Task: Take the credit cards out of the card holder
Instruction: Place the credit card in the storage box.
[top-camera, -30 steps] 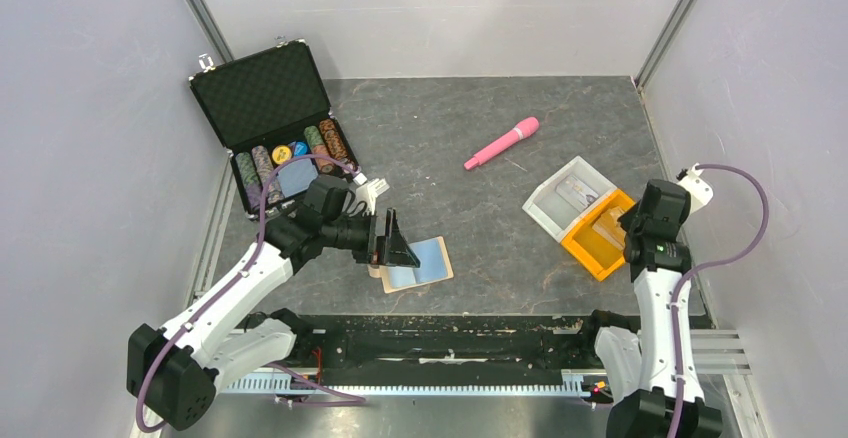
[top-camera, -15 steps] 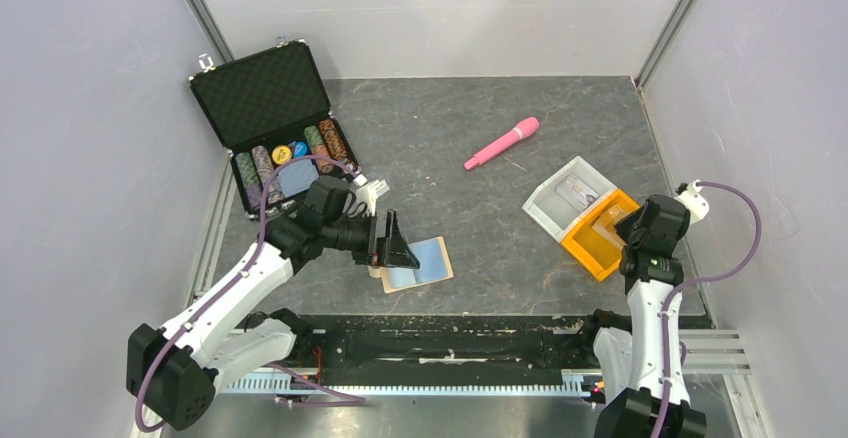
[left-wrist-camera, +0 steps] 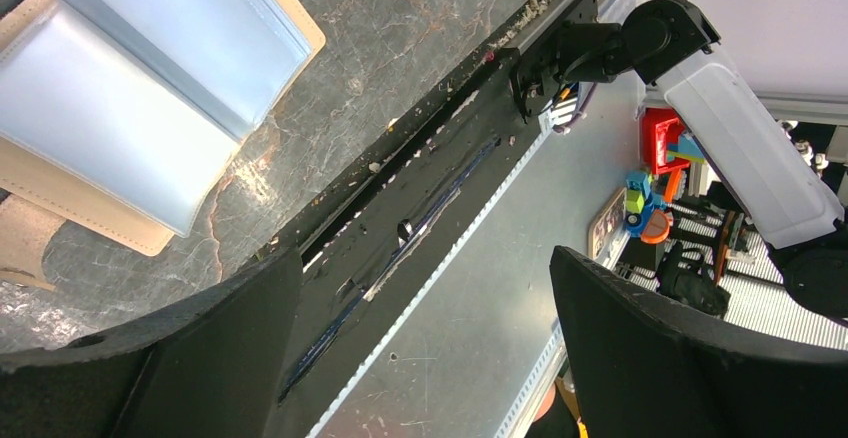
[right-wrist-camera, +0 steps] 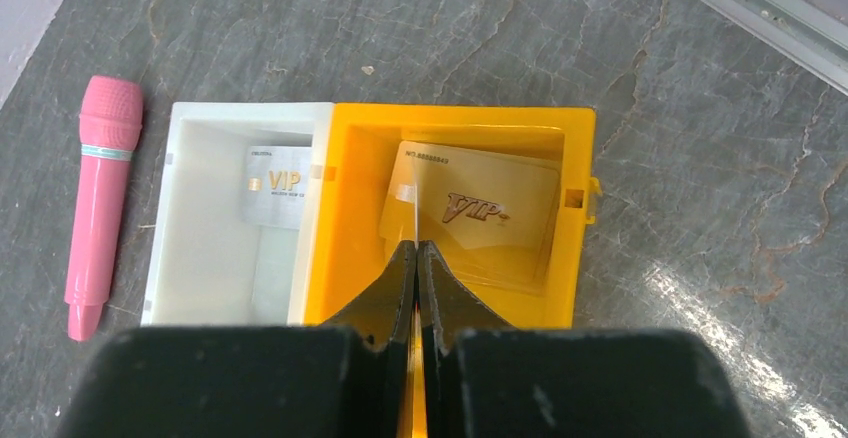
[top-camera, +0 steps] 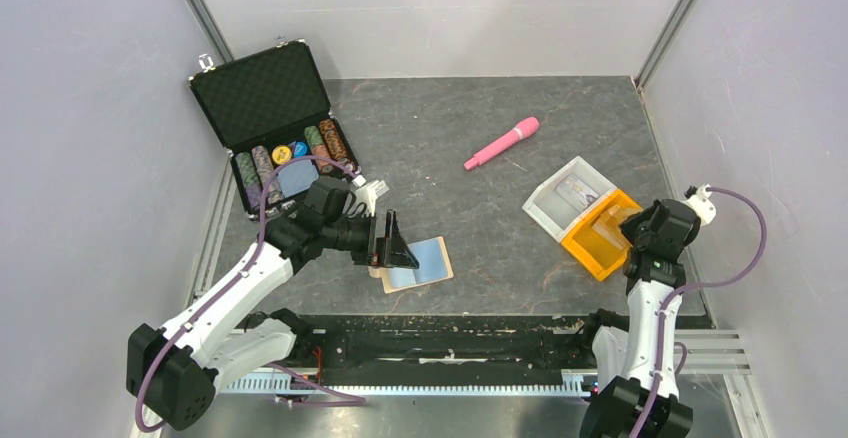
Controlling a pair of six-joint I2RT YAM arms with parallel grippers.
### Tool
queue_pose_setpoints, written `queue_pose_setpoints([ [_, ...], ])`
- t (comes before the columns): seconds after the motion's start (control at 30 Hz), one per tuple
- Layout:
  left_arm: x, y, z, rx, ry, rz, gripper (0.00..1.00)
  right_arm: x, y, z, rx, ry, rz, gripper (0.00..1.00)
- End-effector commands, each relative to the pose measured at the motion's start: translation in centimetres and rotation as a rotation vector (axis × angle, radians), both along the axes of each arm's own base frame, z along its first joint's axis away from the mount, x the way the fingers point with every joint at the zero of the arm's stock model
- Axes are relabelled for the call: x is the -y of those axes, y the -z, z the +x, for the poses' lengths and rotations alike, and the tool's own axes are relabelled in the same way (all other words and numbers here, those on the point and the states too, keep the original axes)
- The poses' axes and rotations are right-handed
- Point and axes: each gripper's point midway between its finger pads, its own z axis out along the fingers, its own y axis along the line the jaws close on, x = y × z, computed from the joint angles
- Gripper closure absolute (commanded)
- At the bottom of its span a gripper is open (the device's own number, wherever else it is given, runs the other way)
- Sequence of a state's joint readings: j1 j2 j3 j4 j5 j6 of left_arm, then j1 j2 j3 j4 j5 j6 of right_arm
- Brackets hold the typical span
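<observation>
The tan card holder (top-camera: pixel 420 263) lies open near the front edge, its pale blue lining up; it also shows in the left wrist view (left-wrist-camera: pixel 150 108). My left gripper (top-camera: pixel 395 243) hangs open and empty over its left edge (left-wrist-camera: pixel 425 258). My right gripper (right-wrist-camera: pixel 417 246) is shut on a thin credit card seen edge-on, held over the orange tray (right-wrist-camera: pixel 470 118). A gold credit card (right-wrist-camera: pixel 490 208) marked VIP lies in that tray. In the top view the right gripper (top-camera: pixel 636 238) is at the tray's right side (top-camera: pixel 590 248).
A white tray (right-wrist-camera: pixel 200 208) joined to the orange one holds a silver VIP card (right-wrist-camera: pixel 278 186). A pink toy microphone (top-camera: pixel 502 143) lies at mid-back. An open black poker-chip case (top-camera: pixel 270 123) stands at the back left. Walls close in on both sides.
My right arm has come down a little, still at the orange tray's right side. The left arm and the card holder have not moved.
</observation>
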State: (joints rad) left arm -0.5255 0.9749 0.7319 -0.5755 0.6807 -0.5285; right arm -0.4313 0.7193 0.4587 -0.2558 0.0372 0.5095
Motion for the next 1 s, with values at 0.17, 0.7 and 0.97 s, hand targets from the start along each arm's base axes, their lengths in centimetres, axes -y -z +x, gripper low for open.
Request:
queue_pose_setpoints([
  [0.17, 0.0, -1.1, 0.6, 0.095, 0.023, 0.002, 0.00, 0.4, 2.3, -0.1, 0.017, -0.016, 0.036, 1.00],
  [0.7, 0.0, -1.0, 0.7, 0.094, 0.018, 0.007, 0.00, 2.1, 4.3, -1.1, -0.011, 0.035, 0.047, 0.92],
  [0.97, -0.1, -0.9, 0.7, 0.092, 0.020, 0.009, 0.00, 2.4, 5.0, -1.0, -0.028, 0.027, 0.060, 0.86],
])
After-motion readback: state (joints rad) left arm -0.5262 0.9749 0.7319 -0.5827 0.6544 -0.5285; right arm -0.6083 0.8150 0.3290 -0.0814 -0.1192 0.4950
